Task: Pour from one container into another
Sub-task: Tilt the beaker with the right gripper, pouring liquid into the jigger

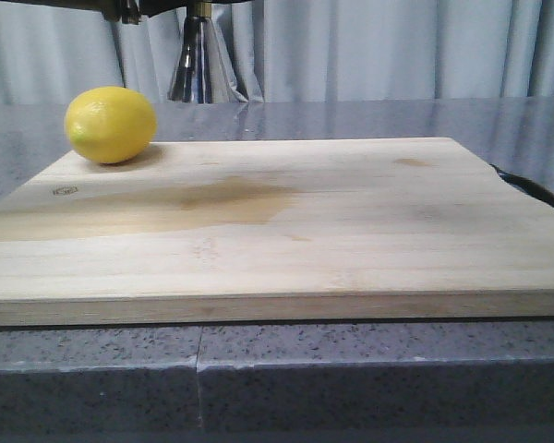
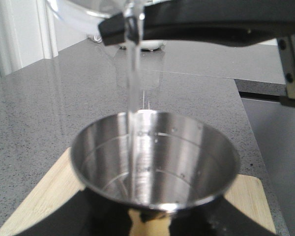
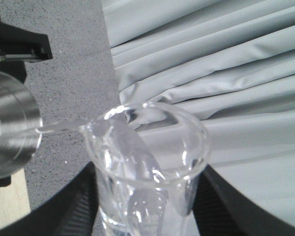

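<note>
In the left wrist view the steel jigger (image 2: 157, 162) shows its open cup, with my left gripper (image 2: 157, 221) shut on it lower down. A thin stream of clear liquid (image 2: 132, 88) falls into the cup from the tilted glass beaker (image 2: 83, 12) above it. My right gripper (image 3: 147, 206) is shut on the beaker (image 3: 147, 157), one black finger (image 3: 69, 206) on each side. The beaker's lip leans toward the jigger (image 3: 10, 132), and liquid runs off it. The front view shows only the jigger's lower cone (image 1: 192, 69) at the top edge.
A wooden cutting board (image 1: 277, 231) covers most of the grey speckled counter (image 1: 369, 115). A yellow lemon (image 1: 111, 124) rests on its far left corner. A black object (image 1: 535, 189) peeks out past the board's right edge. Grey curtains (image 1: 397, 46) hang behind.
</note>
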You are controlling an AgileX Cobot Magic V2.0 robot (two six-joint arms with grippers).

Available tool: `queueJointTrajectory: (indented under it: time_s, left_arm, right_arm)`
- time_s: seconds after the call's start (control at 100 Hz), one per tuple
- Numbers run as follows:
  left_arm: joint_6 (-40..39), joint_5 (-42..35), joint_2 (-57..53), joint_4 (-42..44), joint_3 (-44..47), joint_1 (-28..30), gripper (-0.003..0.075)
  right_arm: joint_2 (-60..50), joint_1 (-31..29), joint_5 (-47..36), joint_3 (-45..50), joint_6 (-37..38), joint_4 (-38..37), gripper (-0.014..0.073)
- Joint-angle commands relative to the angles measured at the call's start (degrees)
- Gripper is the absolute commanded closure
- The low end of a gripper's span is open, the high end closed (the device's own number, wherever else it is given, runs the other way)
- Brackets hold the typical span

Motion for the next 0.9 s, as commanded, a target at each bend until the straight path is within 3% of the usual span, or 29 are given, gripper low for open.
queueJointTrajectory:
  time_s: [0.0, 0.89]
  left_arm:
    - [0.07, 3.06, -2.50, -4.86, -1.71, -0.50, 0.0481]
    - [0.07, 3.06, -2.50, -4.86, -1.71, -0.50, 0.0481]
  right_arm:
    - [-1.69, 0.18, -2.21, -2.27, -0.86, -3.26, 0.0284]
    - [-1.69, 0.18, -4.71, -2.27, -1.31, -7.82, 0.0285]
